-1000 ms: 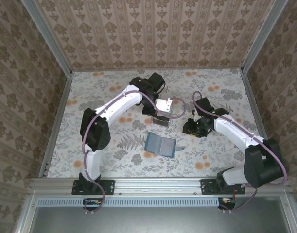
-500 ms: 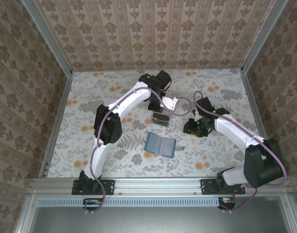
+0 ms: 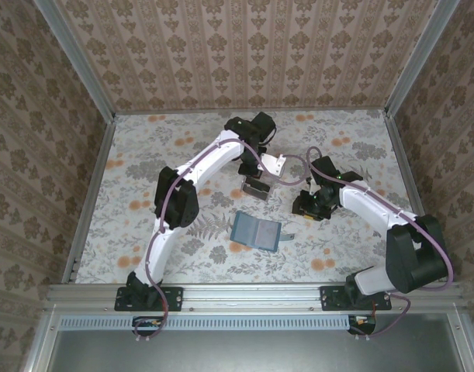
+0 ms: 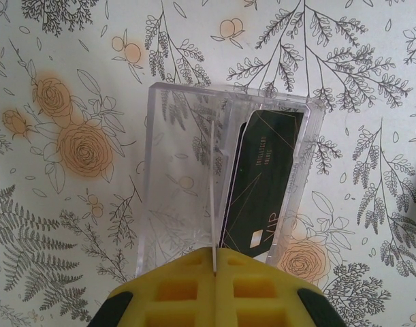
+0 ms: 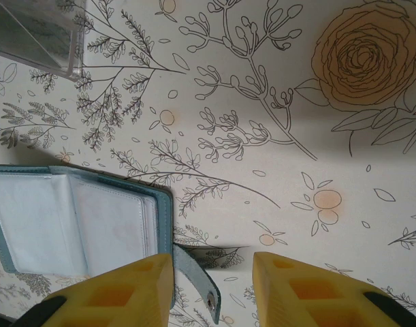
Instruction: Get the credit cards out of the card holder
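Swung rightward since a second ago: elbow of left arm (image 3: 209,159), with left end effector (image 4: 214,264) hardly shifted over the tray (image 4: 156,170). Clenched on a pale card (image 4: 212,197), seen edge-on, hanging over the tray's middle with its long axis running along the tray's length, away from the fingers. Just beside it in the tray, on the right in the wrist view: dark card (image 4: 265,177). Probably next: lower and release.

Holder (image 5: 71,225) lying open on the worktop (image 5: 276,136), apart from the tray and nearer the right end effector (image 5: 213,279). Parted, grasping nothing, strap tab (image 5: 194,286) just beside one finger.
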